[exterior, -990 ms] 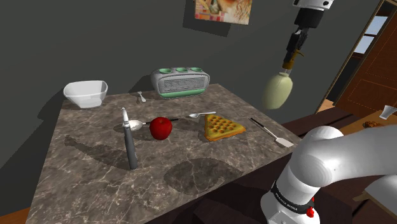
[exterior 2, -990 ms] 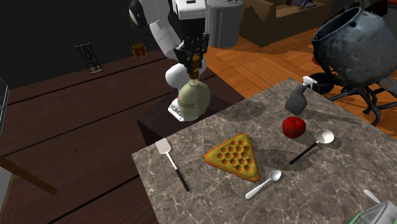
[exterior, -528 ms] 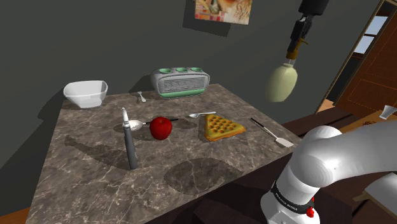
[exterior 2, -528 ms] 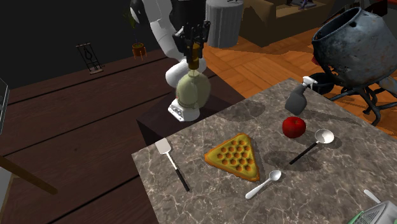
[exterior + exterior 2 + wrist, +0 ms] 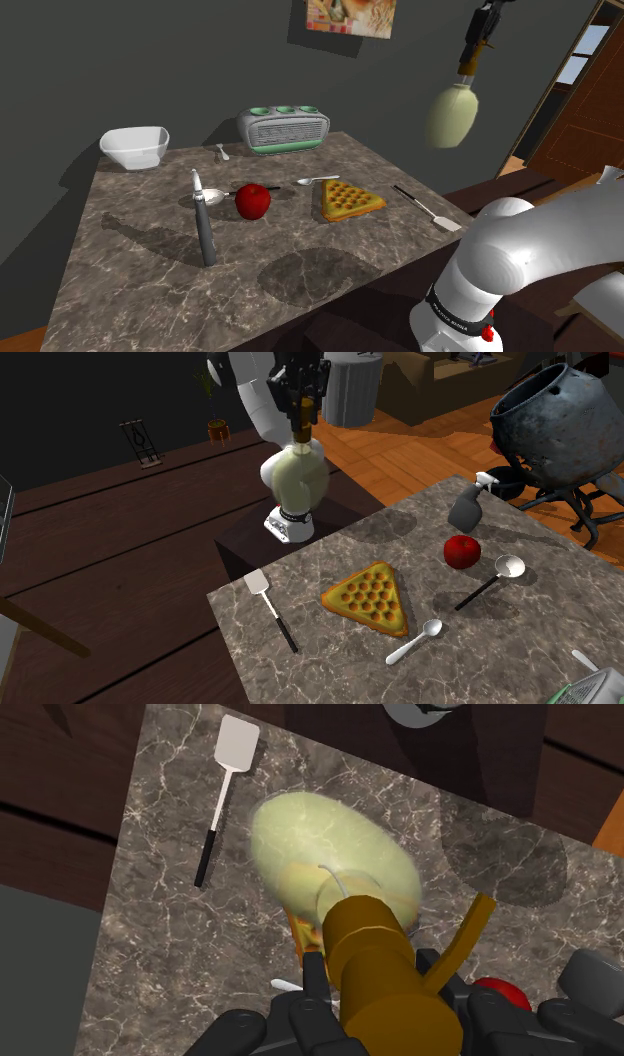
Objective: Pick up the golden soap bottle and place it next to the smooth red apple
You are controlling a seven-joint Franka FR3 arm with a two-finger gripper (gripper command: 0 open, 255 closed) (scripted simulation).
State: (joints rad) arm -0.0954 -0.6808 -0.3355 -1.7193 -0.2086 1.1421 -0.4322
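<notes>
The gripper (image 5: pixel 300 402) pinches the soap bottle (image 5: pixel 295 480) hanging under it, mid-carry; nxt it must go down & over to the apple (image 5: pixel 462 550) far below.

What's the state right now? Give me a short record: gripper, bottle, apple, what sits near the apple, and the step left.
gripper: shut on the soap bottle's brown pump top
soap bottle: pale yellow-green body, hanging in the air, off the table
apple: red, on the table
near apple: spoon on one side, waffle wedge on the other
step left: carry the bottle to the apple and set it down
</notes>
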